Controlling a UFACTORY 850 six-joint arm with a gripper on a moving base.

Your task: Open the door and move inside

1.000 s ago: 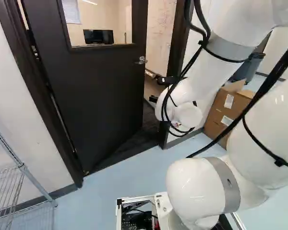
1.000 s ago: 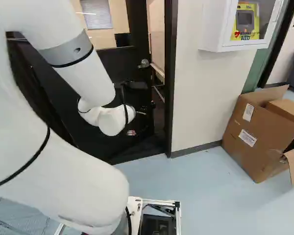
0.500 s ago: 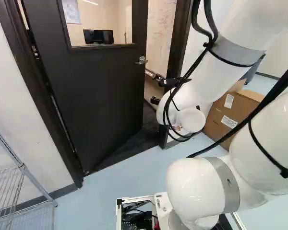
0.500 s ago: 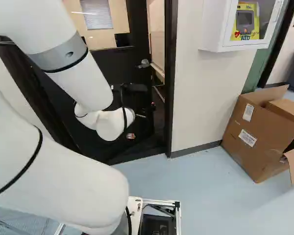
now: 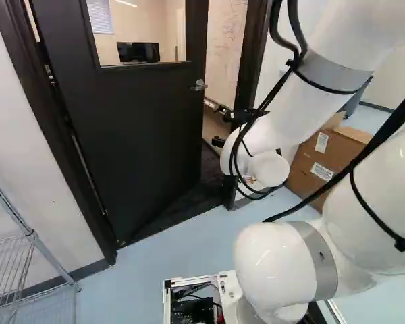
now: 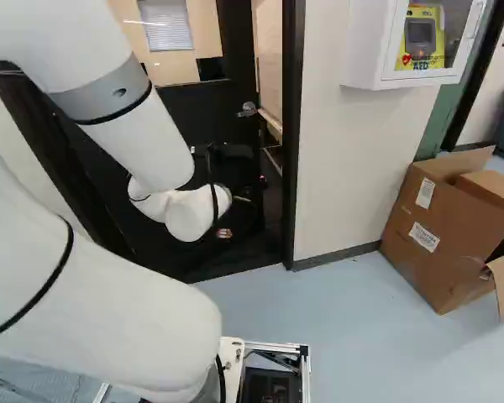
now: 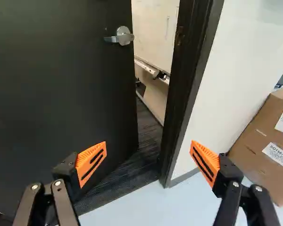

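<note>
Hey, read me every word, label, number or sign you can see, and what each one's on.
"AED": on the yellow sign in the white wall cabinet.
Two white labels on the cardboard box: too small to read surely.
Writing on the whiteboard: too faint to read.
Small print on the yellow sign: too blurred.

Counted one black door, one lever handle, one wire rack, one wall cabinet, one window blind, one cardboard box, two box labels, two orange pads.
</note>
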